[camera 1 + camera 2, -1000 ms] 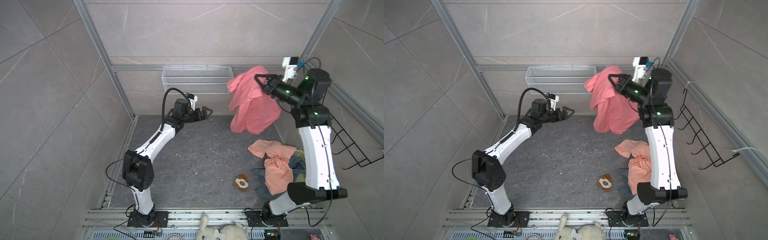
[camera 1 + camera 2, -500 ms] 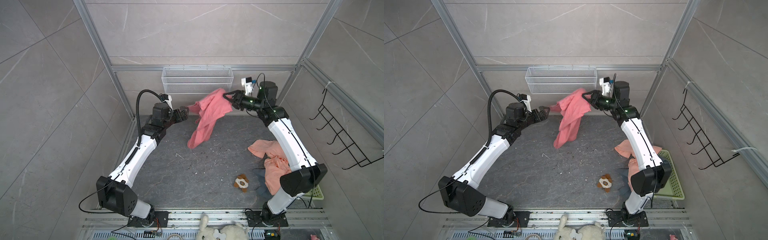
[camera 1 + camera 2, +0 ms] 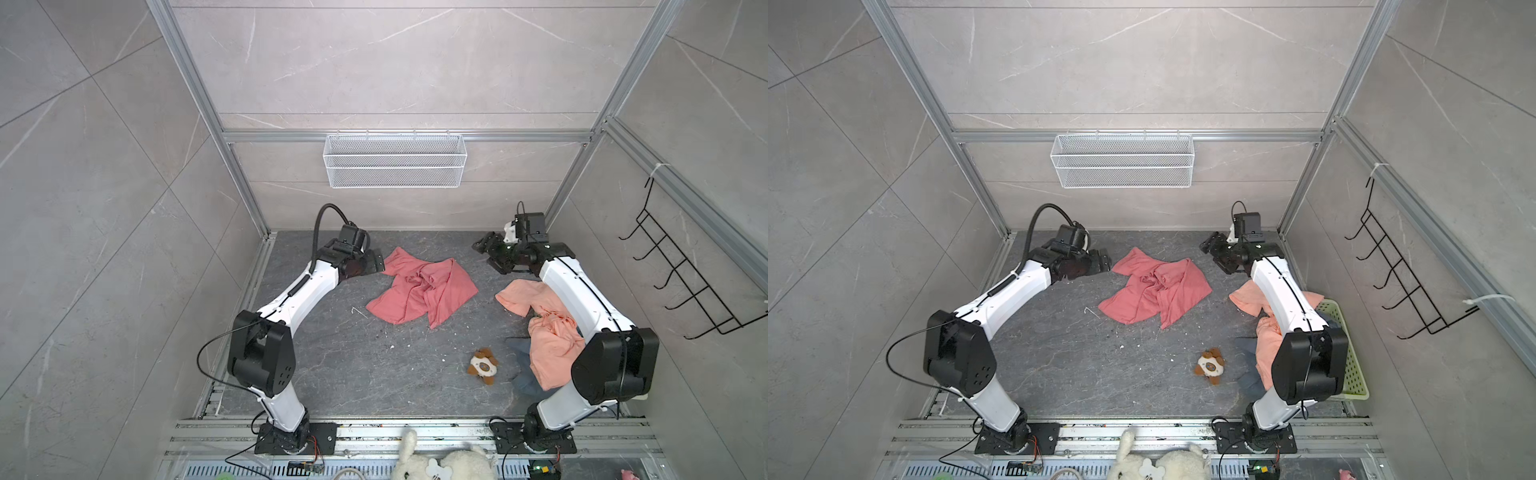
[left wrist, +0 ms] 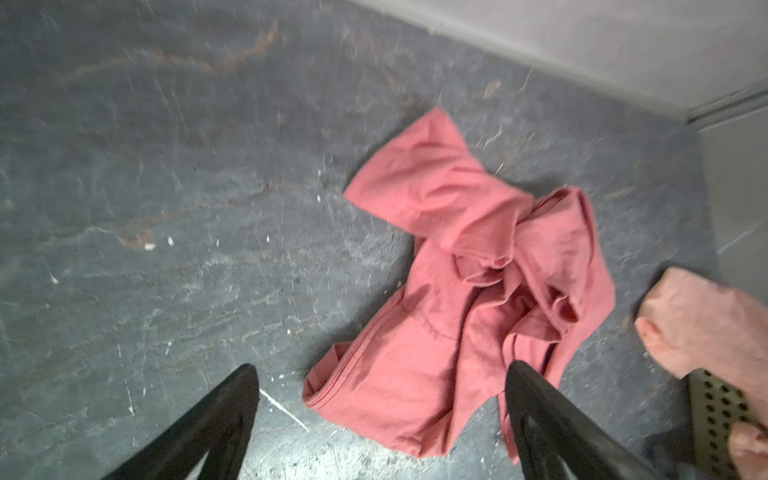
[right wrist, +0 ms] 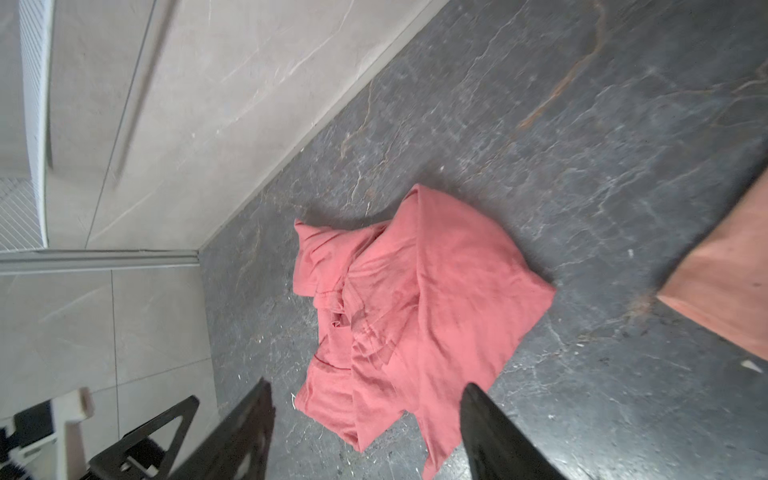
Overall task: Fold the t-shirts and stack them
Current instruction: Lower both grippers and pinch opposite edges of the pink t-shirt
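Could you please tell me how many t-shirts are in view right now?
3, by colour: a crumpled coral-red cotton t-shirt mid-floor; a light peach t-shirt heaped beside the right arm; a slate blue-grey t-shirt mostly hidden beneath it. The peach heap may hide more.

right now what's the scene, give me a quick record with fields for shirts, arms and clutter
coral-red t-shirt: crumpled on the dark surface, unfolded, held by nothing
peach t-shirt: crumpled beside the right arm, partly over the green basket
blue-grey t-shirt: mostly hidden under the peach one
left arm: jaws open, empty, close to the coral-red t-shirt's corner
right arm: jaws open, empty, clear of the coral-red t-shirt
plush toy: lying apart from the shirts
stack: none yet
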Robot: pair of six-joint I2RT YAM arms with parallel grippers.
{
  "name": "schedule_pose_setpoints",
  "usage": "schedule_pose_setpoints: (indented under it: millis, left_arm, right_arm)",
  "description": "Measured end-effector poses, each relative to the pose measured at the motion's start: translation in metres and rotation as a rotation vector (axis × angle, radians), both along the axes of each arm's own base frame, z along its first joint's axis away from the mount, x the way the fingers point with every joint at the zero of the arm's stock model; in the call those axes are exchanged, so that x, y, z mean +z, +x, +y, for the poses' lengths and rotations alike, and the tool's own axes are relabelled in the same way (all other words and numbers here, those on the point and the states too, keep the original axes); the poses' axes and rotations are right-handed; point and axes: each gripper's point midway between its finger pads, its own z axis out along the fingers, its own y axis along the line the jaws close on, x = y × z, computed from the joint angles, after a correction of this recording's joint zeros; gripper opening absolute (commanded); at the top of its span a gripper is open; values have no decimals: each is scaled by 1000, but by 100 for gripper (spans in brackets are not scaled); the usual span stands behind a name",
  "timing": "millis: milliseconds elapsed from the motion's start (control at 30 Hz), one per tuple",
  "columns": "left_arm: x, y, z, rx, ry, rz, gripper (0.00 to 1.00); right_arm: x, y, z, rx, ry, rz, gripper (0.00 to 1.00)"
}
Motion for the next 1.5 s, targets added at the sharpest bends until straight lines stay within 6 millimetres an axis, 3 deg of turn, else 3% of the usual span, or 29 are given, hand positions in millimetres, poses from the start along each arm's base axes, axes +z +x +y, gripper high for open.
schedule_pose_setpoints:
  millis: [167,267,400,500,767,1000,1200,1267,1400,1500]
  left_arm:
    - [-45,-16,-18,-40,48,120,82]
    - [-72,-26,-22,-41,67,179,78]
    - [-109,-46,-12,-16,99,268,77]
    - [-126,-57,-5,2,115,314,72]
    - [-140,-55,-7,41,89,334,38]
    - [-139,-52,-8,65,72,326,24]
    - [-138,-50,-9,67,72,328,20]
    - [-137,-47,-11,66,69,324,19]
    - [-136,-47,-11,67,71,326,15]
    - [-137,-48,-8,75,80,333,7]
  right_arm:
    - [-33,-1,47,138,-42,52,71]
    - [-56,-10,70,219,-85,93,77]
    - [-79,-24,88,309,-144,130,77]
    - [-97,-39,94,366,-191,161,75]
    - [-144,-73,90,431,-328,289,70]
    - [-177,-98,88,490,-365,362,66]
    - [-198,-113,97,537,-383,398,65]
    - [-201,-112,102,538,-377,389,57]
    - [-206,-105,108,525,-354,378,12]
    - [-208,-104,108,499,-348,386,4]
